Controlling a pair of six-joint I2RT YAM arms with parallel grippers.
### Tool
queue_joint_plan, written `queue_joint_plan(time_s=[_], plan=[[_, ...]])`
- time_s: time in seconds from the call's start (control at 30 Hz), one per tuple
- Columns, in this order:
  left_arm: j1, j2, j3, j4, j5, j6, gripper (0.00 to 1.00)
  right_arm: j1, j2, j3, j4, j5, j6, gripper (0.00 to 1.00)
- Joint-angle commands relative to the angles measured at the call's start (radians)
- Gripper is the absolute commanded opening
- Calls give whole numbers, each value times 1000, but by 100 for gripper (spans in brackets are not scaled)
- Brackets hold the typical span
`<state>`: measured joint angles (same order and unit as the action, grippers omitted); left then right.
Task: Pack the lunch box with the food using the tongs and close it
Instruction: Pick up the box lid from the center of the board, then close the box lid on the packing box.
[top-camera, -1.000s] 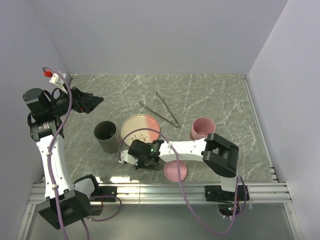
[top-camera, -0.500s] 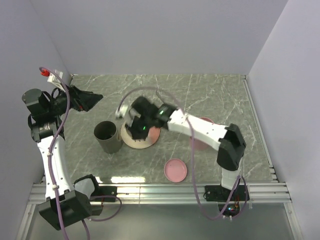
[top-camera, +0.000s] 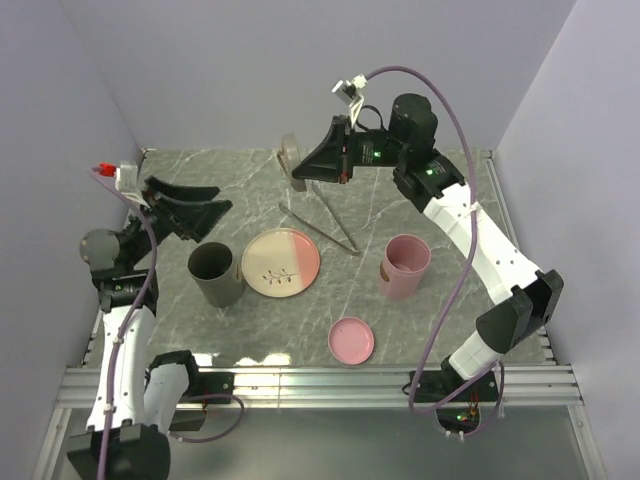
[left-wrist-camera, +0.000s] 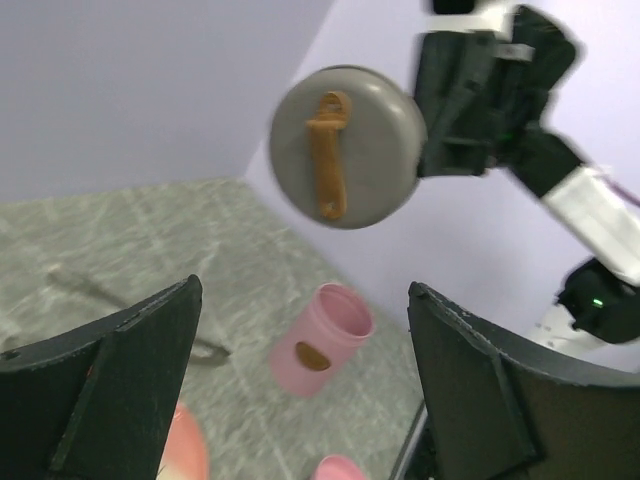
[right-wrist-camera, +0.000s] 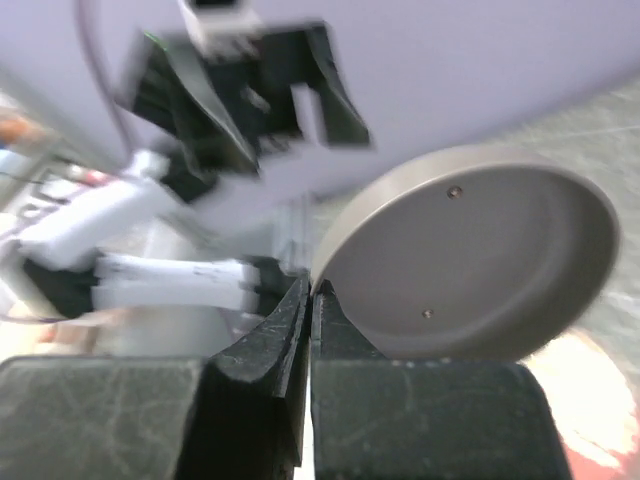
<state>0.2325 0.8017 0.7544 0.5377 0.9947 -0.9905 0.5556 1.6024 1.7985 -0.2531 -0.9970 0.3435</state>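
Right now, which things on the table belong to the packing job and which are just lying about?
Job: tongs; grey lid, pinched at its rim by the right gripper; dark grey container.
Lying about, as far as I can tell: plate; pink container; pink lid.
No food in sight.

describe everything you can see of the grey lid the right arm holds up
The grey lid is round, matt and plastic-looking, with a raised rim. A brown strap handle crosses its top; the hollow underside shows two small fastener dots. The right gripper pinches its rim, holding it on edge in the air above the back of the table, touching nothing else.
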Motion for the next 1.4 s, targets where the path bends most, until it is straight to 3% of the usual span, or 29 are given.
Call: queue_joint_plan(time_s=[0.0, 0.07, 0.1, 0.2, 0.43, 0.8, 1.37], plan=[[-102, -45, -23, 202, -134, -47, 89, -29, -9, -134, 645, -193, 624, 0], [-145, -27, -33, 232, -152, -74, 87, -31, 10, -181, 926, -195, 852, 0], [-148, -19, -39, 261, -157, -103, 86, -31, 11, -189, 966, -189, 880, 0], [-157, -4, -46, 277, -206, -177, 84, -29, 1, -197, 953, -149, 872, 0], [-213, 33, -37, 242, -340, -226, 69, -20, -13, -257, 1032, -42, 973, 0], [-283, 73, 2, 200, -401, -148, 61, 49, 11, -271, 924, 5, 894, 0], [-349, 87, -6, 185, -373, -93, 63, 112, 39, -243, 810, 15, 798, 0]])
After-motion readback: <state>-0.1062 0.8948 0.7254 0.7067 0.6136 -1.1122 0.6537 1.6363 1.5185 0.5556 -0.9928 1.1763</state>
